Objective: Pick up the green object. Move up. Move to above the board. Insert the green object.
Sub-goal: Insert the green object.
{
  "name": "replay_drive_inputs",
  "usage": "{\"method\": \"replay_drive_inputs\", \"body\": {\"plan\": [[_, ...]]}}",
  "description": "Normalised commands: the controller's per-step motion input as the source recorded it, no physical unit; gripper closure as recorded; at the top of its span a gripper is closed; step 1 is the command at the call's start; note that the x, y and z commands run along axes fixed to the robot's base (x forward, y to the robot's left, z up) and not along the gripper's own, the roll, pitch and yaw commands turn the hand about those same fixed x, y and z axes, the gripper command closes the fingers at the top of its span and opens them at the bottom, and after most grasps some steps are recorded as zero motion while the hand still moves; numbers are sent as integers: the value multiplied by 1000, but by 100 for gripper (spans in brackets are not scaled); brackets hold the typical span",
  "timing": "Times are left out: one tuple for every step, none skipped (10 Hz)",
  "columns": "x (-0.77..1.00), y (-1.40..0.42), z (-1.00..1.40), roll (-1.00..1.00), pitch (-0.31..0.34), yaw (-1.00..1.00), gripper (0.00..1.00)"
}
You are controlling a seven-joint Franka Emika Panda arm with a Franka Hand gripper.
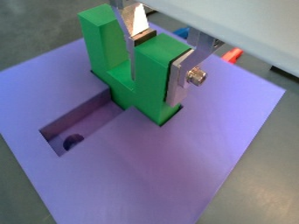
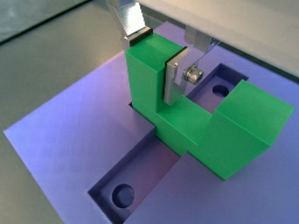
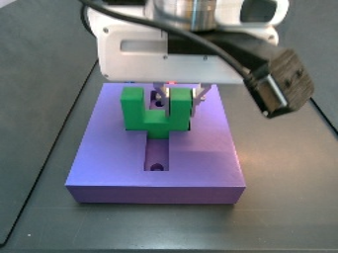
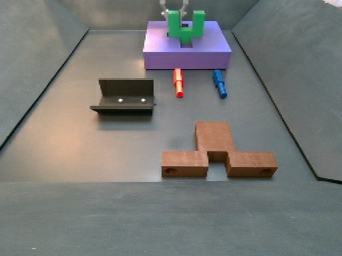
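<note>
My claw (image 2: 176,54) is clenched on one prong of the green object (image 1: 131,73), which sits upright with its base in the cross-shaped recess (image 1: 82,122) of the board (image 1: 211,166). Picking up, lifting and carrying over look done; I judge insertion nearly complete, with only letting go left. Whether the base is fully seated I cannot tell, since the block hides its own underside and the recess floor.

Even bright overhead light, soft shadows; wrist views slightly blurred, low-resolution.
</note>
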Motion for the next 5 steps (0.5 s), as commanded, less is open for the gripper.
{"method": "replay_drive_inputs", "body": {"plan": [[0,0,-1000,34,11,0,100],[49,-6,-726,0,16,-86,100],[77,-9,-480,0,33,-60,100],[0,0,-23,0,0,0,100],[0,0,0,0,0,0,100]]}}
